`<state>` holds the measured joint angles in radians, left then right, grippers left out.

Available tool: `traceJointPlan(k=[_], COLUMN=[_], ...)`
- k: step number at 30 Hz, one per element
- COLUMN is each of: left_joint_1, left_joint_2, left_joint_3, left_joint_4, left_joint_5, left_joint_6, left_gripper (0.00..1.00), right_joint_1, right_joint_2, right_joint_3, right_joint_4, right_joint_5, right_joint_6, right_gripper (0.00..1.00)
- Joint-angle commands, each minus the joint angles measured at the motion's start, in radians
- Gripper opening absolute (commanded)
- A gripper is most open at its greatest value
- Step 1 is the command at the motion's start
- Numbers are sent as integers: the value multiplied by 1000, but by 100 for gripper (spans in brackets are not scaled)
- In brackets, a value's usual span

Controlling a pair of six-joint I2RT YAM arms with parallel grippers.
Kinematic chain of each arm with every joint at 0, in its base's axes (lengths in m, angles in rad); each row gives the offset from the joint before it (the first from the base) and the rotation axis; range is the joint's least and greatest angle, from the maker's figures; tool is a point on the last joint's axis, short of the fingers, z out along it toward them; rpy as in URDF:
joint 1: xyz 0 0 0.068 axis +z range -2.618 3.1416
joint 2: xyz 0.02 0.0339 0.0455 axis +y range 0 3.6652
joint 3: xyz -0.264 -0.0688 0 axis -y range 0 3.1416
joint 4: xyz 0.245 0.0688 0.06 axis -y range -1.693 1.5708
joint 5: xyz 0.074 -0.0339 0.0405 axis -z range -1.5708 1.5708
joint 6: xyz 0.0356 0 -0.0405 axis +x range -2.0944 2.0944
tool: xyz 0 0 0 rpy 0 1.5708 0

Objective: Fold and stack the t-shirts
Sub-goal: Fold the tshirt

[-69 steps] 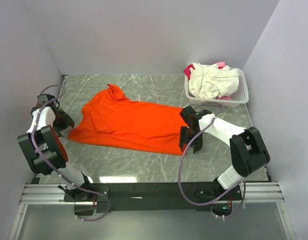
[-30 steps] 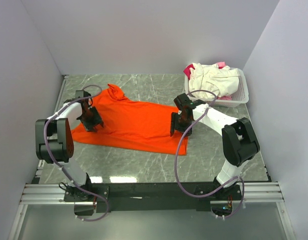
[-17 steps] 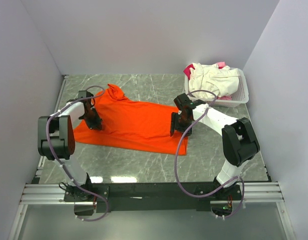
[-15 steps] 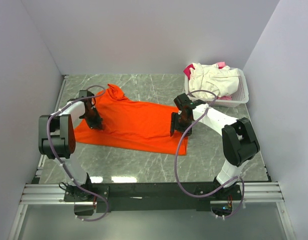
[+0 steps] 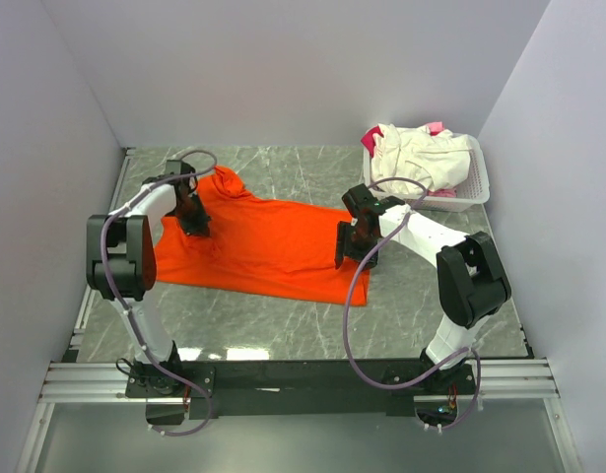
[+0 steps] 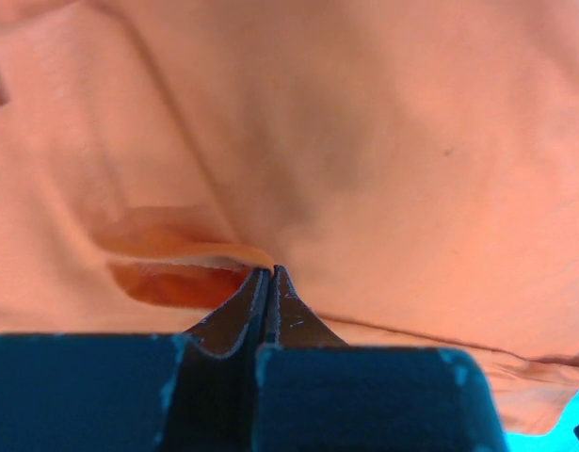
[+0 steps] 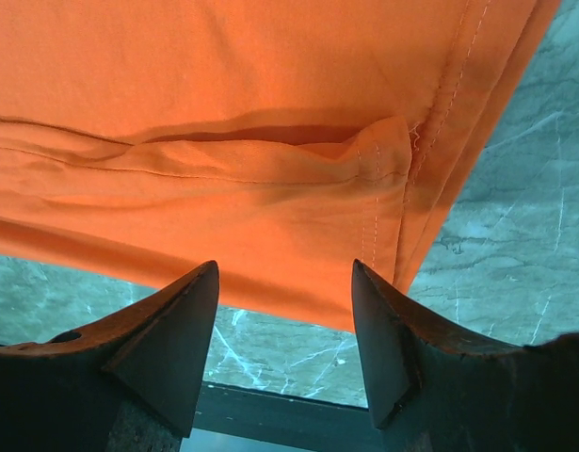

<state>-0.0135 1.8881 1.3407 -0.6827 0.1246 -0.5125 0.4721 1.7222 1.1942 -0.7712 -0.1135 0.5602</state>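
Note:
The large orange t-shirt [image 5: 268,246] lies spread on the marble table, its collar end at the back left. My left gripper [image 5: 195,223] is on the shirt's left part, just below the collar. In the left wrist view this gripper [image 6: 268,271] is shut, with a raised fold of orange t-shirt [image 6: 383,141] pinched at its tips. My right gripper [image 5: 348,252] hangs open over the shirt's right hem. The right wrist view shows the gripper [image 7: 284,266] with jaws wide apart above the stitched hem [image 7: 402,179], holding nothing. A cream-white t-shirt [image 5: 413,160] and a pink one [image 5: 436,128] lie bunched in the basket.
The white slatted basket [image 5: 477,187] stands at the back right corner of the table. Grey walls close in the left, back and right sides. A black rail [image 5: 303,372] with both arm bases runs along the near edge.
My left gripper has shut on the orange t-shirt and moved to the right and a little toward the back, drawing the shirt's left edge inward. The right arm has moved a little toward the back left, still open.

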Motion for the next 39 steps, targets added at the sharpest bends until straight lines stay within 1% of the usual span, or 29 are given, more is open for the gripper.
traceJointPlan(k=[1,11,20,23,26,27,29,30,33,35,39], left_joint_1=[-23,-78,-109,-120,-131,-135,-138,-138,-140,-140,-140], left_joint_2=[29,100,127,140,154,155,154,152,140,122,65], left_joint_3=[69,156,202,219,239,245,250,253,270,287,319], left_joint_4=[-24,-67,-81,-97,-109,-110,-112,-113,-113,-107,-74], left_joint_5=[33,27,73,69,63,64,63,63,58,60,98], left_joint_6=[22,54,86,97,104,106,104,101,92,80,55], left_gripper=[0,1,1,2,7,13,22,29,40,42,43], right_joint_1=[-1,-3,-3,-3,-3,-3,-3,-3,-3,-4,-3], right_joint_2=[5,28,39,40,40,42,42,40,40,43,43], right_joint_3=[22,47,50,50,47,45,45,45,47,50,56], right_joint_4=[-13,-33,-42,-45,-43,-43,-40,-40,-37,-34,-31], right_joint_5=[24,35,37,37,35,34,31,31,28,28,26], right_joint_6=[4,-6,-14,-14,-14,-14,-13,-13,-11,-11,-11], right_gripper=[65,65,65,65,65,65,65,65,65,65,65])
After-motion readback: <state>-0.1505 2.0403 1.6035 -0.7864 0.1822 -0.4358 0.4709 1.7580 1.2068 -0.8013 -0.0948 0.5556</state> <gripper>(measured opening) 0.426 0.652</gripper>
